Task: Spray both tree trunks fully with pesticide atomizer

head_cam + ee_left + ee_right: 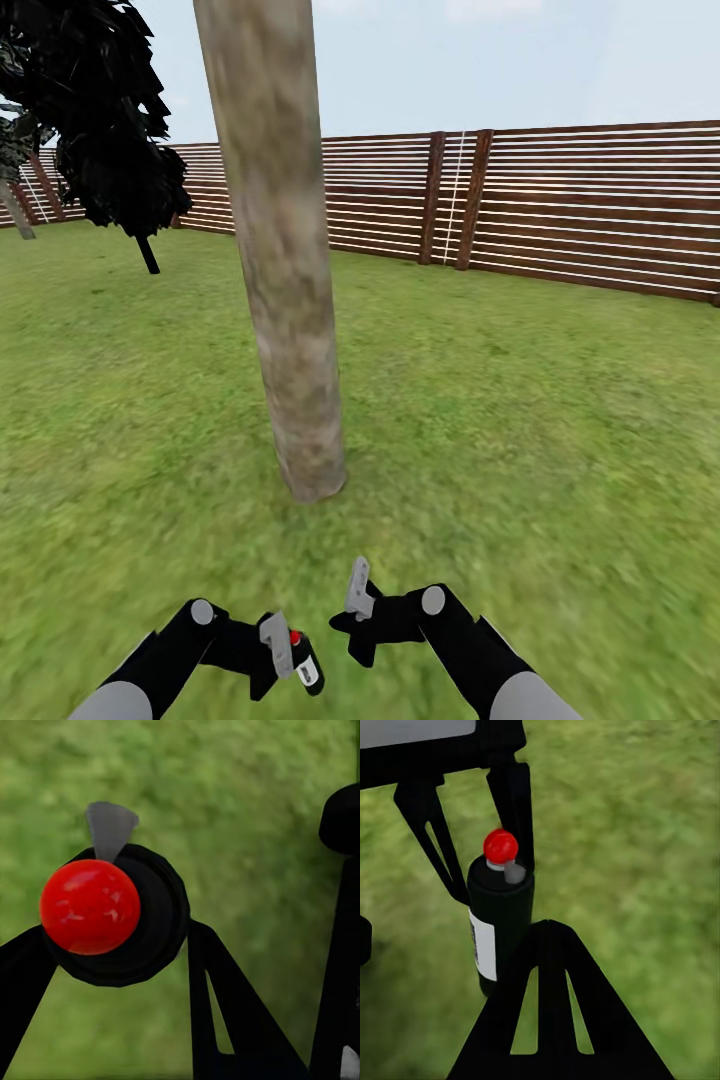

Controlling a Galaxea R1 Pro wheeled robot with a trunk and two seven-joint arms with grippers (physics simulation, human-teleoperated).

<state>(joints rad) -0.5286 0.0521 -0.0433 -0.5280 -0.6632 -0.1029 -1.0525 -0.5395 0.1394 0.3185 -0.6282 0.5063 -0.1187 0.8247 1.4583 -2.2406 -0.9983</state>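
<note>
Clearly my left gripper (285,655) is clamped on the atomizer (305,662), low at 6 o'clock in the head view, just short of the trunk (285,300) at 12. It looks light, rigid and smooth, so I grip the upper body, clear of the red cap (90,906). Its white label (484,945) shows from the right wrist, while my right gripper (357,610) hangs empty, fingers together.
</note>
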